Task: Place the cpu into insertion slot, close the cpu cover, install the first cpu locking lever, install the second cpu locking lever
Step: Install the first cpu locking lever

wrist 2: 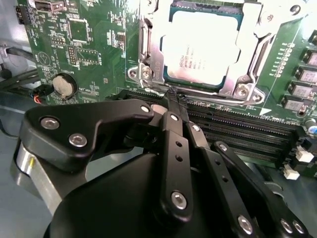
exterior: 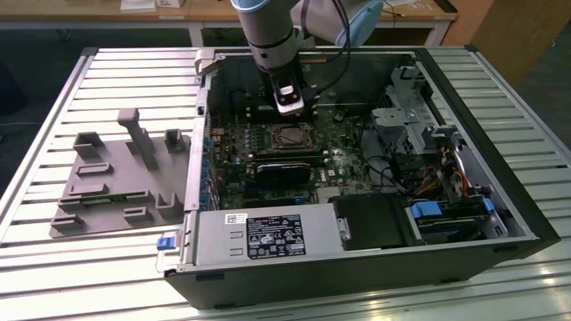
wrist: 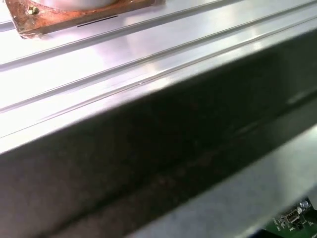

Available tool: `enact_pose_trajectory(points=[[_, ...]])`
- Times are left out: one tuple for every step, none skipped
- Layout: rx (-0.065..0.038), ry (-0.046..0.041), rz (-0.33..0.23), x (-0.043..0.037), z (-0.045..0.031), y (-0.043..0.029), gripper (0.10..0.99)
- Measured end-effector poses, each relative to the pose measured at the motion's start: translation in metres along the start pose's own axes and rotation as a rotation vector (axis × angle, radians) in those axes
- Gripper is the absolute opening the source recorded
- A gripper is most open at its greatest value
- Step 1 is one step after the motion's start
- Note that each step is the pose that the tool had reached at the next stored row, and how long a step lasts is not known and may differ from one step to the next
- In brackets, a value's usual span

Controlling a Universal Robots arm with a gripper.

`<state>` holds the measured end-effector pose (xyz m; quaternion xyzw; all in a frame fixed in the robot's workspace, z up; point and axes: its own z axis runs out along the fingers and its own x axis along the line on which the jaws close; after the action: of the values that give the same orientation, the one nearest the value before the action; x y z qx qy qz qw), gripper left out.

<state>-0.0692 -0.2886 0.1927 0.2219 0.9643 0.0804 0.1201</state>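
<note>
Silver-grey and flat, the chip (wrist 2: 200, 47) sits in the socket (exterior: 275, 137) on the green board (wrist 2: 99, 39). The thin metal cover (wrist 2: 148, 49) lies around its edges, so the chip's top shows through the window. The claw (wrist 2: 174, 96) hangs just beside the socket's edge, above the long black memory slots (wrist 2: 237, 134). Its black fingers (wrist 2: 173, 148) are pressed together and empty. Their tips are near the cover's rim, but I cannot tell whether they touch it. In the exterior view the claw (exterior: 293, 110) points down into the open computer case (exterior: 499, 221), on the far side of the socket.

The case lies on its side on a table (exterior: 53, 87) of pale metal slats, with wooden desks (exterior: 89, 10) behind it. A grey moulded tray (exterior: 116, 180) rests on the slats at the exterior view's left of the case.

Inside the case, a black block (exterior: 281, 170) sits just in front of the socket and a grey power box (exterior: 267, 237) runs along the near wall. Cables (exterior: 428, 167) crowd the exterior view's right. A coin battery (wrist 2: 64, 85) sits on the board, well apart from the socket. In the first wrist view the case's metal wall (wrist: 148, 163) looms close, with a copper-coloured plate (wrist: 74, 12) beyond it.
</note>
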Motion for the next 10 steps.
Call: enact_pose_trajectory(points=[[0.001, -0.0001, 0.0, -0.0003, -0.0013, 0.0002, 0.102], [0.001, -0.0002, 0.0, -0.0006, -0.003, 0.0004, 0.102], [0.001, -0.0001, 0.0, -0.0009, -0.0045, 0.0008, 0.102], [0.001, -0.0001, 0.0, -0.0012, -0.0062, 0.0011, 0.102], [0.001, -0.0001, 0.0, -0.0016, -0.0082, 0.0016, 0.102], [0.001, -0.0001, 0.0, -0.002, -0.0102, 0.002, 0.102], [0.001, -0.0001, 0.0, -0.0025, -0.0123, 0.0024, 0.102], [0.001, -0.0001, 0.0, -0.0029, -0.0143, 0.0029, 0.102], [0.001, -0.0001, 0.0, -0.0033, -0.0163, 0.0033, 0.102], [0.001, -0.0001, 0.0, -0.0036, -0.0179, 0.0037, 0.102]])
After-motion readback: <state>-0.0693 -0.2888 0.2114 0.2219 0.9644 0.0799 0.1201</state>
